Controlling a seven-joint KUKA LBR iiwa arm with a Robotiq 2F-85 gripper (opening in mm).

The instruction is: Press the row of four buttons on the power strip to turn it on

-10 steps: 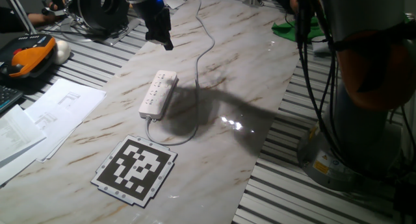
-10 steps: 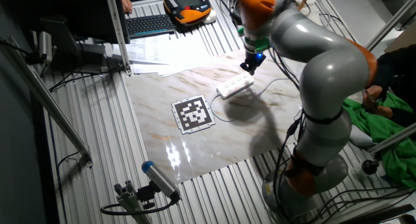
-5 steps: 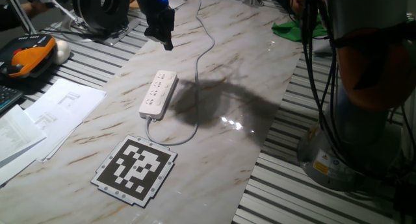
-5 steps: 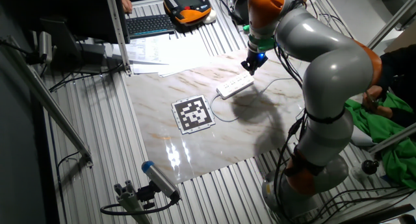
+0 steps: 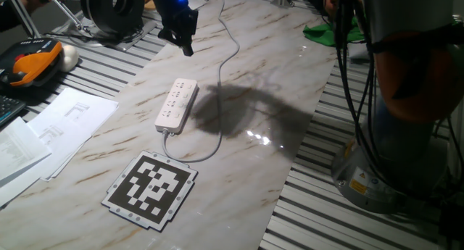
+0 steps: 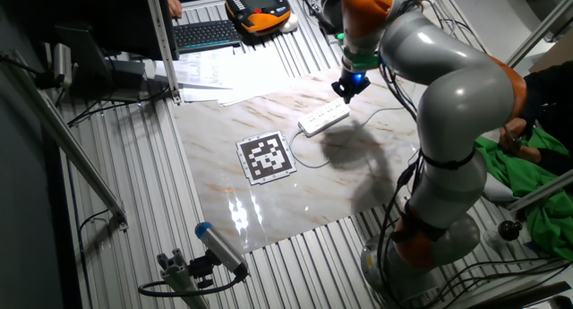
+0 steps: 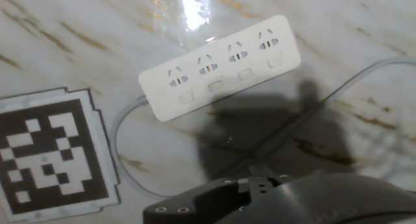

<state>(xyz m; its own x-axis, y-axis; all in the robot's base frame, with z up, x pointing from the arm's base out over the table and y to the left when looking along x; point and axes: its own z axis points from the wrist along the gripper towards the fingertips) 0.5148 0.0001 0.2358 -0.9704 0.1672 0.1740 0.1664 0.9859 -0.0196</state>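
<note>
The white power strip [image 5: 176,103] lies flat on the marble tabletop [image 5: 254,83], with its thin white cable [image 5: 230,43] running off toward the far edge. The hand view looks down on the power strip [image 7: 220,67]: four socket groups, and below them a row of four small white buttons [image 7: 215,86]. My gripper [image 5: 187,50] hangs in the air above and beyond the strip's far end, touching nothing. In the other fixed view the gripper [image 6: 344,97] hovers just past the power strip [image 6: 322,119]. The fingertips are closed together.
A black-and-white marker board [image 5: 151,188] lies near the strip's cable end. Papers [image 5: 58,127] and an orange-black pendant [image 5: 32,61] sit on the slatted bench at the left. A green cloth [image 5: 330,32] lies at the back, and the arm's base [image 5: 406,98] stands to the right.
The arm's upper links swung and its shadow on the marble shifted right. The gripper stayed almost in place above the strip's far end. The strip has not moved.
</note>
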